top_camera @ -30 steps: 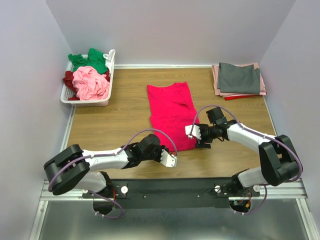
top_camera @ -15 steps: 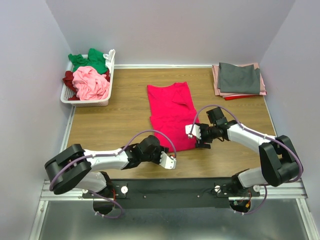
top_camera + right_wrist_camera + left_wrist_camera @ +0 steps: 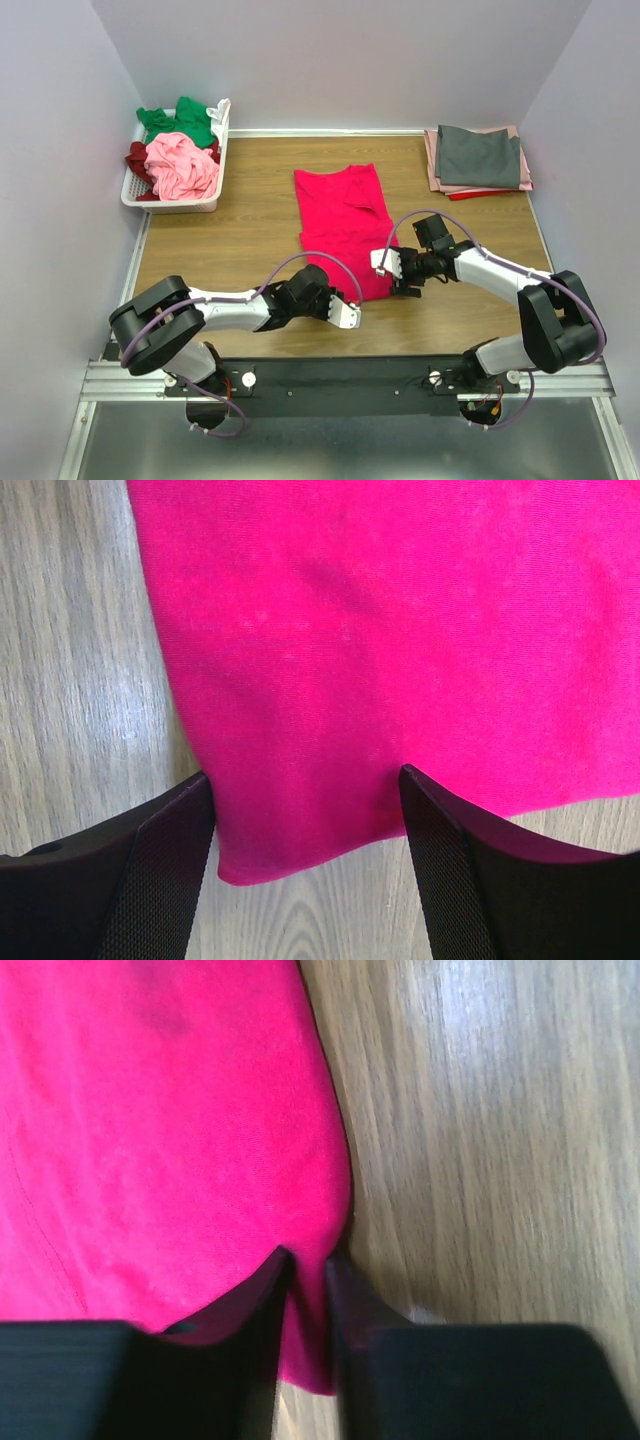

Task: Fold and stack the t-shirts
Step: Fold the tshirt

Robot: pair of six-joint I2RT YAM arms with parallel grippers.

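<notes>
Crimson-pink t-shirt (image 3: 340, 225) lies flat in the middle of the wooden table (image 3: 230, 250), folded into a long strip with its hem toward the arms. At the hem corner on its own side, the left gripper (image 3: 305, 1280) has its jaws drawn together on the shirt, a ridge of knit pinched up between them. At the opposite hem corner the right gripper (image 3: 305, 780) has its jaws wide apart, one finger on either side of the cloth and nothing clamped; whether its tips touch the wood I cannot tell. The fabric looks light, soft and limp, so it should sag and spill open if lifted by one corner alone. The best hold is probably both hem corners at once, biting through every layer, since a shallow pinch may take only the top one. A folded stack (image 3: 478, 160) with grey uppermost waits at the far right, and loose tees (image 3: 180, 160) fill the white basket (image 3: 175, 205) at the far left
</notes>
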